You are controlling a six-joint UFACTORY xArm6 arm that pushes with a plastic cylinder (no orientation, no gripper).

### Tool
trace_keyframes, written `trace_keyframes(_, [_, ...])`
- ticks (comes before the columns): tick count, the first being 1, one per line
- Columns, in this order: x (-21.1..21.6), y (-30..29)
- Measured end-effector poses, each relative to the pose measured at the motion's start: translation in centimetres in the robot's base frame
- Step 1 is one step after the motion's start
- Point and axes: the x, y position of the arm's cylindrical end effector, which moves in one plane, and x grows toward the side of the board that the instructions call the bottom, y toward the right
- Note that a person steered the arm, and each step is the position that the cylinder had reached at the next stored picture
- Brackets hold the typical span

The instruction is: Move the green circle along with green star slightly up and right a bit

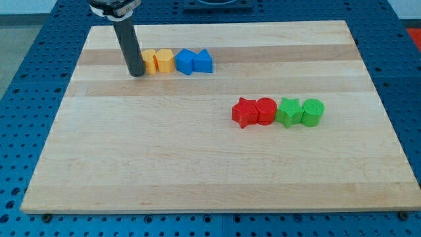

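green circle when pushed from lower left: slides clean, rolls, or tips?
Probably slides: the green circle stands on a flat end, squat, so tipping or rolling looks unlikely. It looks rigid and light, and the smooth wooden board should let it glide. Its round side may slip off the green star touching it. My tip is far away, by the yellow blocks.

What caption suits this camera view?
My tip beside yellow blocks, far from the green star and green circle.

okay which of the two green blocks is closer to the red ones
The green star. It sits right beside the red circle, while the green circle lies on the star's far side, at the row's end toward the view's right.
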Motion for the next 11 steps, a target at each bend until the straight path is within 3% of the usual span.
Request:
trace_keyframes(4, [-1.9,-6.1])
trace_keyframes(7, [-6.6,0.8])
trace_keyframes(8, [-5.7,0.8])
trace_keyframes(11, [3.1,1.7])
